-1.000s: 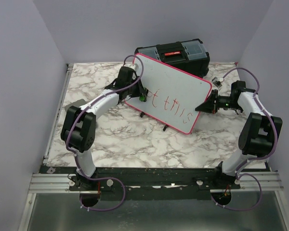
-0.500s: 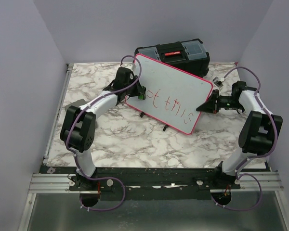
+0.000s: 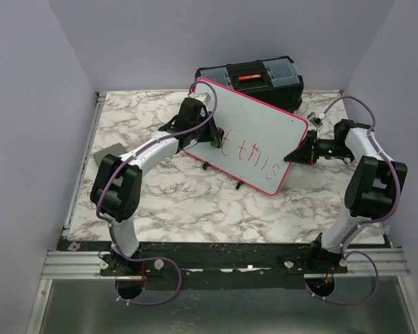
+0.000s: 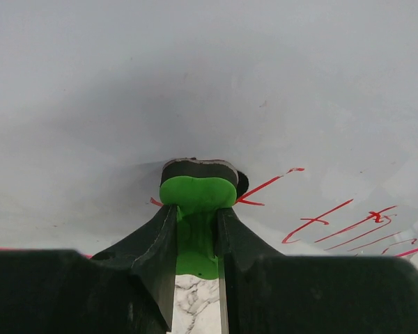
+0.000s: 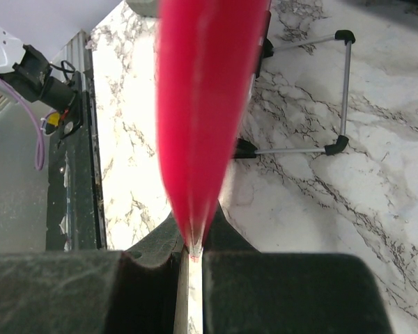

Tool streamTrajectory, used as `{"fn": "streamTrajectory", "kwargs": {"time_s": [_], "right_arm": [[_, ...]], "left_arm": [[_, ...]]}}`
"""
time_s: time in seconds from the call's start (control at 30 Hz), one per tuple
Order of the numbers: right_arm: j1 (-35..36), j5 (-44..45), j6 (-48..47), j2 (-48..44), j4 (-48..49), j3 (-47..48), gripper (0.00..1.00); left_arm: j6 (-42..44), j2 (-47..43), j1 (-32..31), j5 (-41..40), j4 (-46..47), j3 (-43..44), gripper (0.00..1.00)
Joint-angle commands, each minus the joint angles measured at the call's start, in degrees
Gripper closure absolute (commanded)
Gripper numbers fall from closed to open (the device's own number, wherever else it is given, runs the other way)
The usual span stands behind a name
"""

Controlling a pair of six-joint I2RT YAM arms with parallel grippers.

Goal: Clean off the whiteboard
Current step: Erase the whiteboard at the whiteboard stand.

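Marble-patterned table [image 3: 167,202] boxed in by plain lavender walls [image 3: 216,35], with the whiteboard [image 3: 265,125] propped tilted at mid-table.

Nearest, an aluminium rail [image 3: 223,259] carries both arm bases. On the table's left edge lies a small grey pad [image 3: 109,151]. The left gripper [image 3: 210,139] is closed on a green-backed eraser [image 4: 197,191], whose dark pad is pressed flat to the board's left part, just beside the red strokes. The right gripper [image 3: 292,154] is clamped on the board's pink-red rim [image 5: 202,104] at its right edge. The red handwriting [image 3: 254,154] reads "t this". Behind the board sits a black toolbox [image 3: 251,78]; its red label is too small to read.
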Motion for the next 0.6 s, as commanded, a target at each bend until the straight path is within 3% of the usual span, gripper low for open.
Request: {"fn": "streamTrajectory", "kwargs": {"time_s": [0.0, 0.17, 0.33, 0.43, 0.57], "right_arm": [[0.91, -6.71, -2.48, -0.28, -5.04, 1.61, 0.99], [0.46, -7.06, -2.15, -0.63, -4.79, 1.44, 0.99], [0.29, -6.15, 5.24, -2.32, 1.78, -0.06, 0.99], [0.29, -2.9, 21.86, -6.86, 19.05, -5.04, 0.99], [0.31, 4.38, 56.31, -18.17, 58.81, -19.43, 0.99]], "left_arm": [[-0.12, 1.2, 0.37, 0.37, 4.24, -6.2, 1.0], [-0.58, -0.52, 0.86, -0.23, 7.74, -13.73, 1.0], [0.46, -2.04, 2.97, -0.82, 6.91, -13.52, 1.0], [1.74, -1.7, 4.08, -1.16, 4.45, -10.39, 1.0], [2.93, 0.1, 5.24, -1.03, 1.57, -4.9, 1.0]]}}
